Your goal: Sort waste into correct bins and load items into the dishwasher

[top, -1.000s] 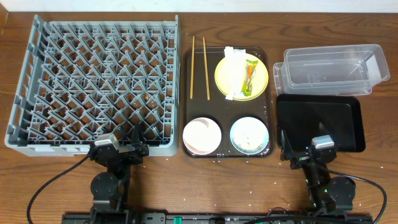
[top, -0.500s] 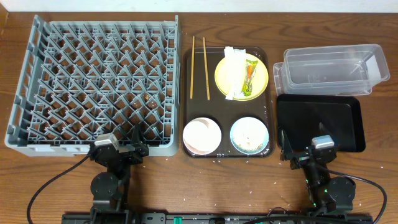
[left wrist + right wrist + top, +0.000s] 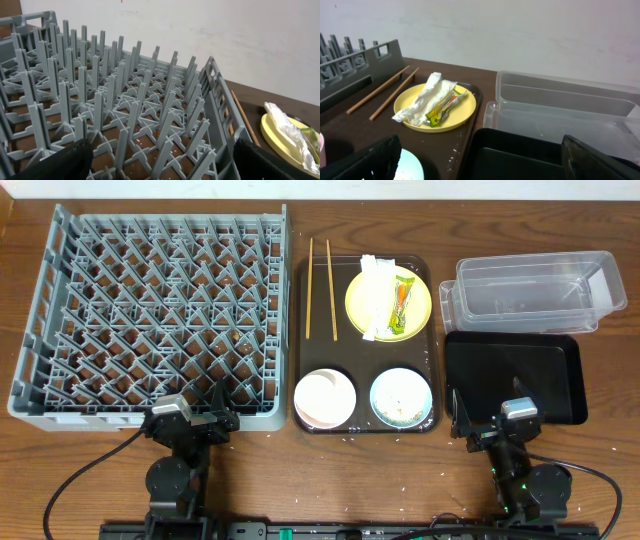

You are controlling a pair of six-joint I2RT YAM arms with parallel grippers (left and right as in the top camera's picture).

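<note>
The grey dish rack fills the left of the table and shows in the left wrist view. The yellow plate holds a white paper wrapper and an orange-and-green sachet; all three show in the right wrist view. Chopsticks, a white bowl and a light blue bowl with rice grains lie on the brown tray. The clear tub and black tray sit at the right. My left gripper and right gripper are open and empty at the front.
The brown serving tray lies between the rack and the bins. Loose rice grains are scattered on the wood near the tray's front edge. A white wall stands behind the table.
</note>
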